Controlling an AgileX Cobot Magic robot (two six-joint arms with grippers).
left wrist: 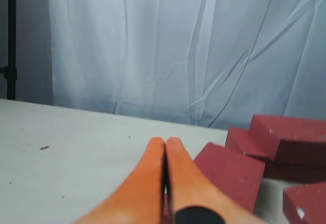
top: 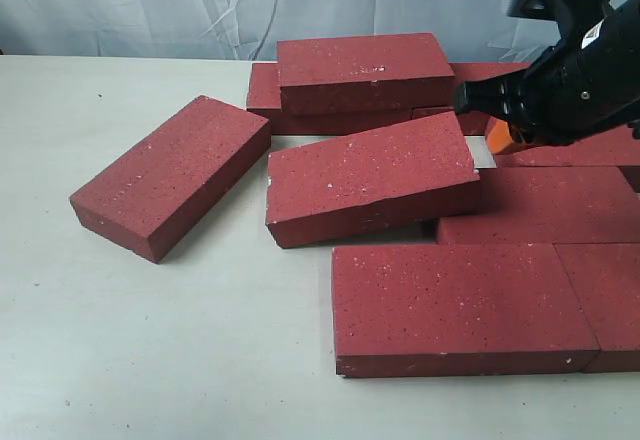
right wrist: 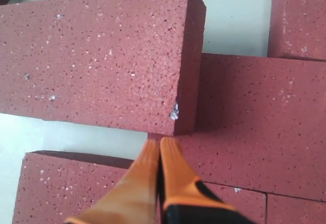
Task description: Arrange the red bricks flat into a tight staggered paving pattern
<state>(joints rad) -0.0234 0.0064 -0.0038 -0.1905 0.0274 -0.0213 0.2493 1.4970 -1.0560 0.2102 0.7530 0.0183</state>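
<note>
red bricks, right pincer closed near corner of tilted brick, left pincer closed

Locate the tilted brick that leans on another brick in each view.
Exterior: the tilted brick at centre, its right end propped on a flat brick.
Right wrist: the tilted brick lies just beyond the right end effector.
Left wrist: cannot tell which brick it is.
Landmark: the shut orange right end effector by its raised end, in exterior and right wrist.
</note>
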